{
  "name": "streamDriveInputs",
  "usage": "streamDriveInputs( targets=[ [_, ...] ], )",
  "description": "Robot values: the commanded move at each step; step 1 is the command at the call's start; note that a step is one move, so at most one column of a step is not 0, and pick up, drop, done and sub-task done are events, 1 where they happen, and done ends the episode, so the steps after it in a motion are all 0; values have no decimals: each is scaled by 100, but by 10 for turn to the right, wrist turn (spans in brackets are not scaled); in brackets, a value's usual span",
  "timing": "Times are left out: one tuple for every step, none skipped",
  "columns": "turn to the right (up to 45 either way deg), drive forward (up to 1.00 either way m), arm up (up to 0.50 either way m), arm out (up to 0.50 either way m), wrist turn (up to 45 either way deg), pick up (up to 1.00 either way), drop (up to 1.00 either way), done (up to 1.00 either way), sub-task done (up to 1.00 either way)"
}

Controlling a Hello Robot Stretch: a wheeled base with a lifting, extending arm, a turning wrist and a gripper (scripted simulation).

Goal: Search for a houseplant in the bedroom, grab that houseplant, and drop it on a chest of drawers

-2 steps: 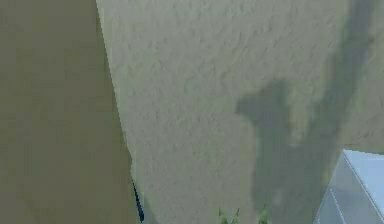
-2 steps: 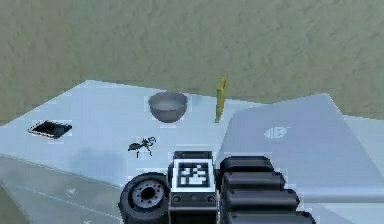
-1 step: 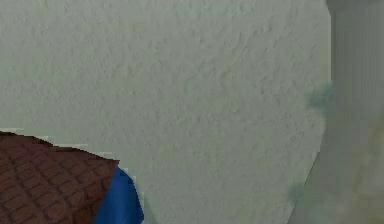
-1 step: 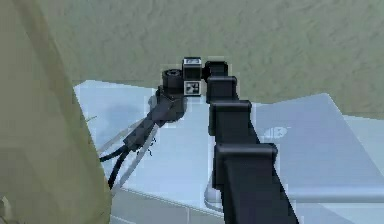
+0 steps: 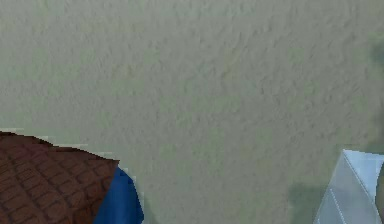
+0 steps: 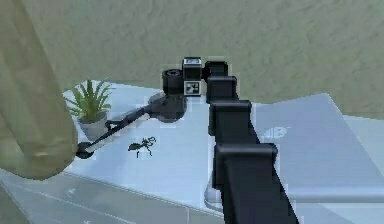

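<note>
Gripper: the gripper (image 6: 92,148) lies low over a pale furniture top (image 6: 310,130). Its thin fingers (image 6: 120,128) slant toward the arm side view's left and end near the foot of a plant pot. I cannot tell how the fingers are set. I also cannot tell whether it holds anything, because the plant stands on the surface just behind them.
Arm: the dark square arm (image 6: 240,165) rises from the bottom edge and stretches across the top, with two white marker squares (image 6: 190,78) at its far end. I judge it is stretched this far to bring the fingers down to pot level.
Pale furniture top: it is flat and bluish white, with a front face below it at the bottom left. I cannot tell whether this is the piece the task names for the drop.
Small dark thing: a small black object (image 6: 140,148) lies on the top just beside the fingers. It looks like an ant.
Houseplant: the houseplant (image 6: 90,100) has green spiky leaves and a white pot. It stands upright near the top's far left corner, close to the fingertips. I cannot tell whether they touch it.
Wall: a beige textured wall (image 6: 300,50) lies behind the top.
Forward view: a brown patterned cover (image 5: 45,185) with a blue edge (image 5: 124,205) shows low on the left. A pale corner (image 5: 352,190) shows low on the right, against the same beige wall.
Step in hand: judging by where the fingers are, this is either the grab or the set-down.
</note>
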Motion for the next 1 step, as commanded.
streamDriveInputs(
  targets=[
    [0,0,0,0,450,0,0,0,0]
  ],
)
